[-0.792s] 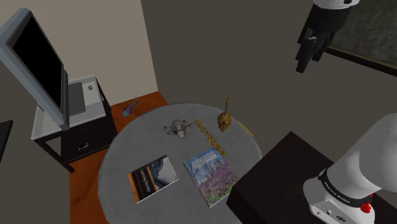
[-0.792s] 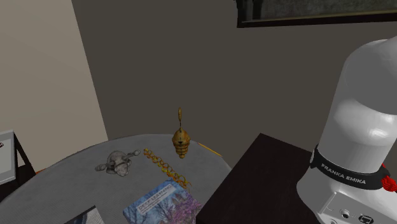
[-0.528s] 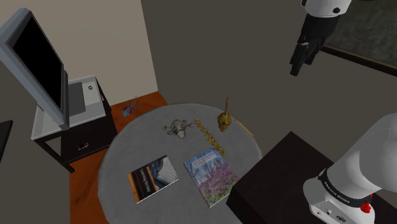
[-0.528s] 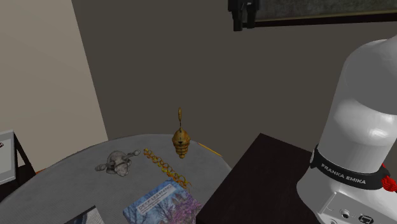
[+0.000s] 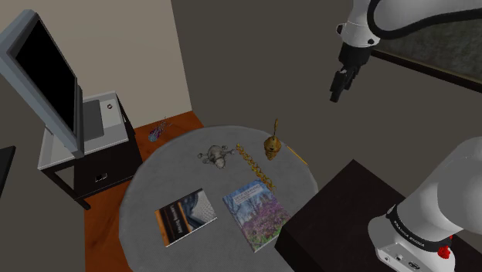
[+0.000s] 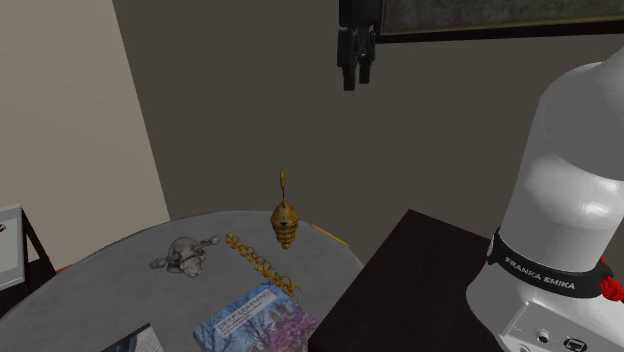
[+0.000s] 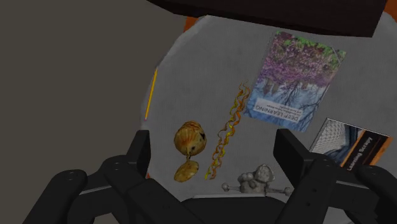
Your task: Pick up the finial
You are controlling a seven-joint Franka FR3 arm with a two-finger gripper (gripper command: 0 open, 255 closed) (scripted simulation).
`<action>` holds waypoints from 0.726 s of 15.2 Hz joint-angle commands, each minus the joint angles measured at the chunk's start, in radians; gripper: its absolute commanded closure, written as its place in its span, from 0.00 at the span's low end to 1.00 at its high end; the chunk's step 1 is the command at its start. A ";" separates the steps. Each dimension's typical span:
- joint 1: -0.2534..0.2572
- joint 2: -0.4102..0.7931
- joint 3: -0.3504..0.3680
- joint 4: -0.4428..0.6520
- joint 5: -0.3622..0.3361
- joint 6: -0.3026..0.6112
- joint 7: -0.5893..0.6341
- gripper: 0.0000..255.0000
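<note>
Where the dark stand [image 5: 340,205] fills the shoulder view's lower right, the white arm [image 5: 432,201] rises from it.

- Tabletop [image 5: 178,179]: round, plain grey, touching the stand's edge.
- Nearest on it are two books lying flat and side by side. One is a flowered book [image 5: 256,213] with purple blossoms; the second book [image 5: 185,215] has a dark and orange cover.
- Past the books, a twisted gold strip [image 5: 253,164] lies stretched out on the surface. A small grey figurine [image 5: 215,157] sits just beside it.
- Finial [image 5: 271,145]: gold and bulbous with a thin spire, standing upright near the tabletop's far rim. It sits between the strip and a yellow pencil [image 5: 297,154] at the rim.
- End effector [image 5: 335,96]: all black, hanging high above the tabletop and well apart from the finial. In the wrist view its fingers stand wide apart with nothing between them, released. The finial shows far below, between them.
- Room: the floor [image 5: 106,224] is orange-brown.
- A low side table [image 5: 104,127] with a white top stands off the tabletop, on the shoulder view's left. It carries a tilted monitor [image 5: 39,69] with a black screen.
- Behind that is a beige wall [image 5: 158,54], which meets a grey wall [image 5: 255,54].
- A dark frame [image 5: 436,58] hangs high on the grey wall.
</note>
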 commanded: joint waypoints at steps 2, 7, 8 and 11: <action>0.015 0.106 -0.044 0.006 0.001 0.113 -0.070 0.00; 0.048 0.290 -0.108 0.038 0.035 0.277 -0.195 0.00; 0.055 0.329 -0.119 0.049 0.047 0.306 -0.222 0.00; 0.076 0.451 -0.147 0.091 0.097 0.388 -0.312 0.00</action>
